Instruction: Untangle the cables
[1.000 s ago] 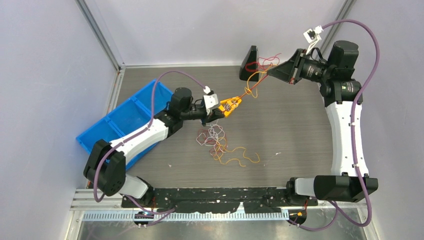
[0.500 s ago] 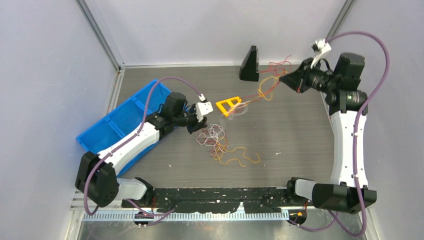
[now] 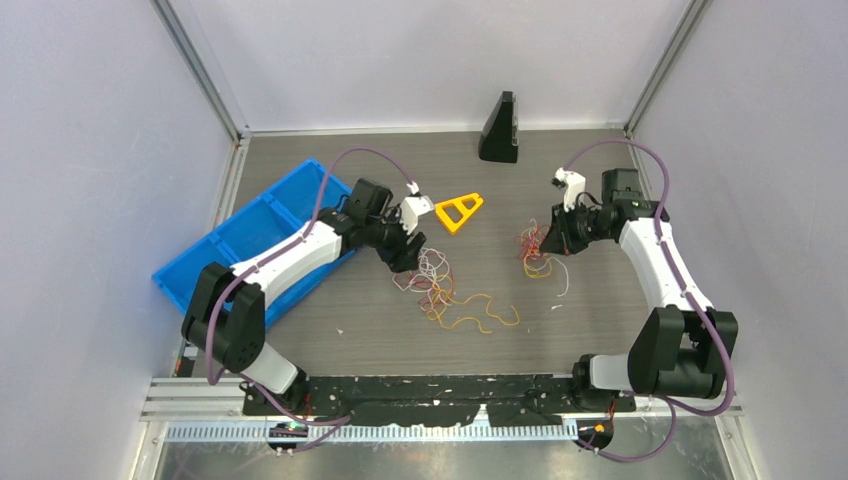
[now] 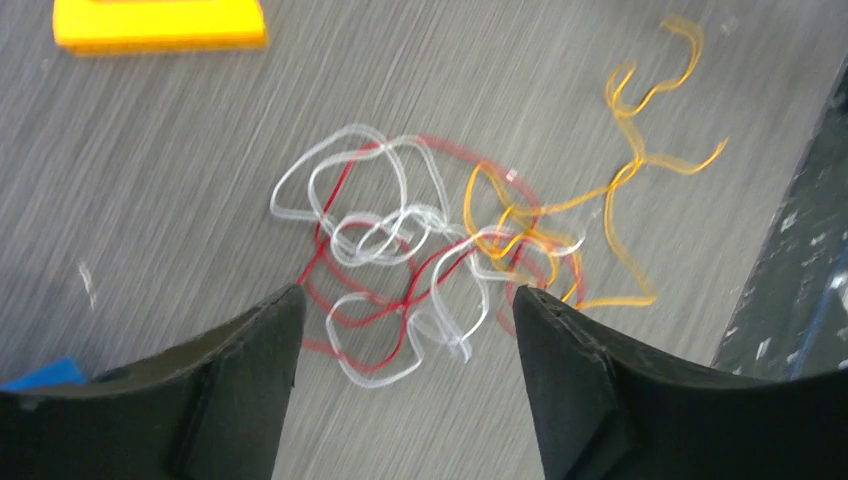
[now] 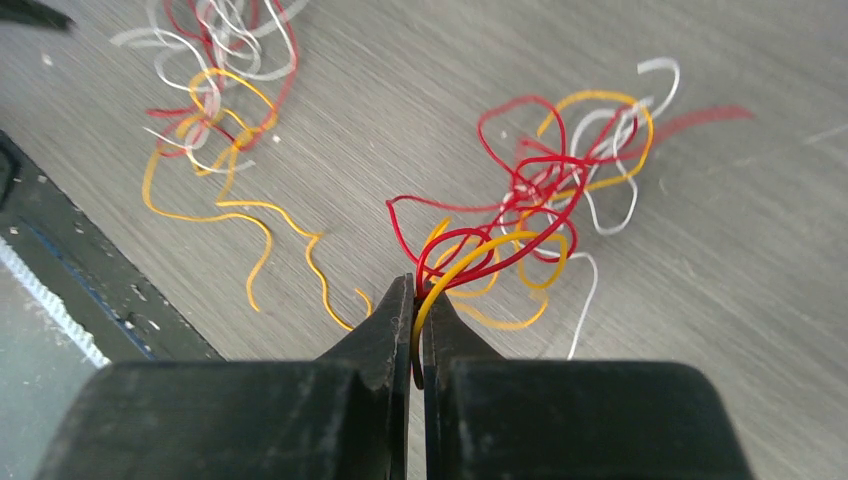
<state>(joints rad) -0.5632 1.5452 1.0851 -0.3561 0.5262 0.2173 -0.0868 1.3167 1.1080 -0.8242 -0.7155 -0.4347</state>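
Your right gripper (image 5: 415,305), clamped on the red-yellow cable bundle (image 5: 540,200), is coming down from the back corner onto bare table (image 3: 600,300), while your left gripper (image 4: 405,300) is hovering wide open over the remaining tangle (image 4: 420,260).

No writing, label or number can be read (any view).

Cable tangles counted: two, a central tangle (image 3: 440,290) and a right-hand tangle (image 3: 535,250), each of red, orange and white strands; strand numbers could not be told.
Blue bin (image 3: 245,235): one, with three compartments.
Yellow triangle (image 3: 458,210): one.
Black wedge (image 3: 500,128): one.
Grippers: two, left gripper (image 4: 405,295) and right gripper (image 5: 417,290).
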